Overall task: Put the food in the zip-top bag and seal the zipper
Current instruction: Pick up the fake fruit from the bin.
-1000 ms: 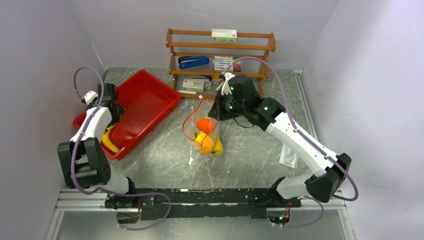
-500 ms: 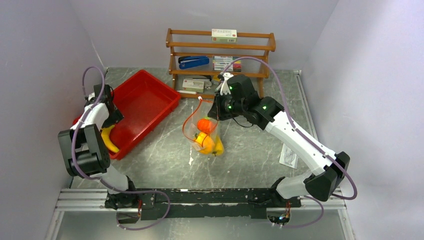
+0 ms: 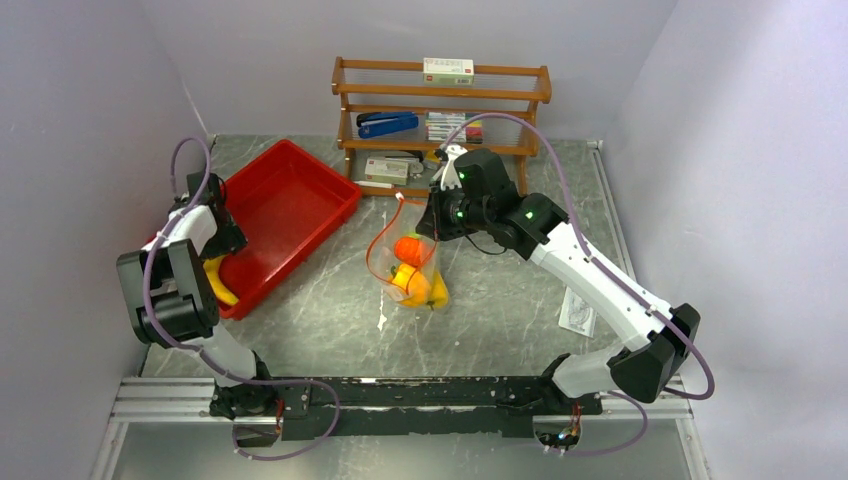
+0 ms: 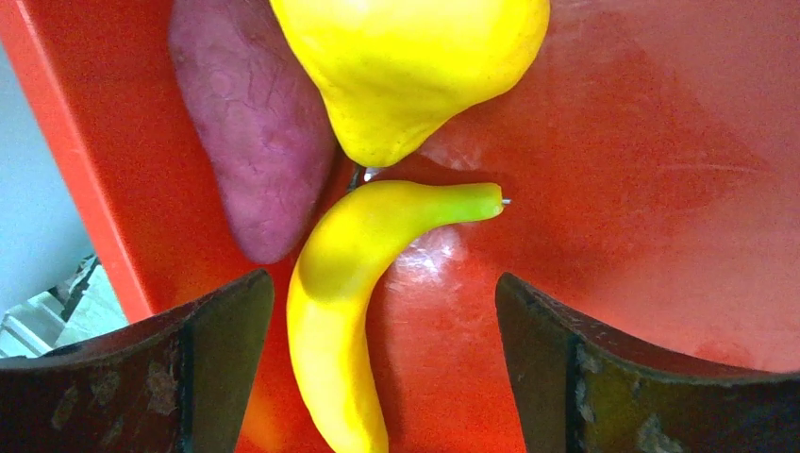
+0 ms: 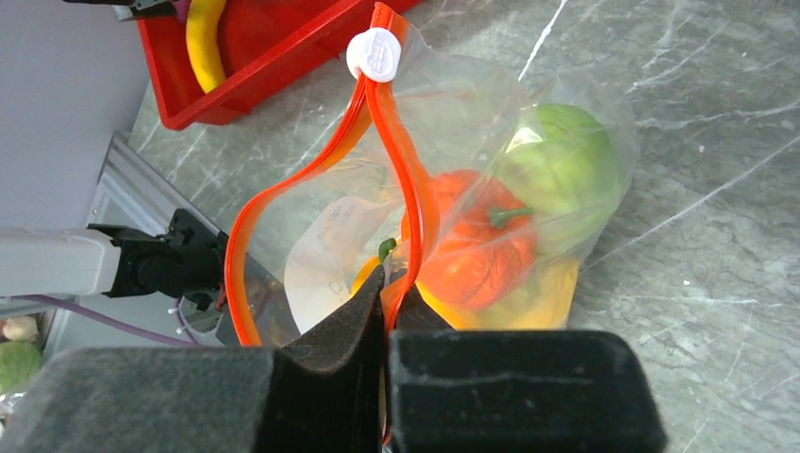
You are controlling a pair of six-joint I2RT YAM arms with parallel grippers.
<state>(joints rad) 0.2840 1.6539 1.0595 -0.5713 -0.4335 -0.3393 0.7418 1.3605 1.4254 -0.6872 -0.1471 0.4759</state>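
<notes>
My right gripper [image 5: 389, 293] is shut on the red-orange zipper strip [image 5: 401, 179] of the clear zip-top bag [image 3: 405, 262] and holds it up with the mouth open. Inside are an orange pepper [image 5: 476, 250], a green round fruit [image 5: 566, 165] and yellow food. A white slider [image 5: 375, 54] sits at the strip's far end. My left gripper [image 4: 382, 330] is open above the red tray [image 3: 290, 215], its jaws either side of a yellow banana [image 4: 354, 283]. A yellow pear [image 4: 406, 66] and a purple sweet potato [image 4: 250, 132] lie beside it.
A wooden shelf rack [image 3: 440, 110] with a blue stapler and small boxes stands at the back. A flat clear packet [image 3: 580, 312] lies on the table at the right. Grey walls close in the left, back and right sides.
My left arm has turned and come down lower over the near-left end of the red tray. The right arm and the bag have stayed in place.
</notes>
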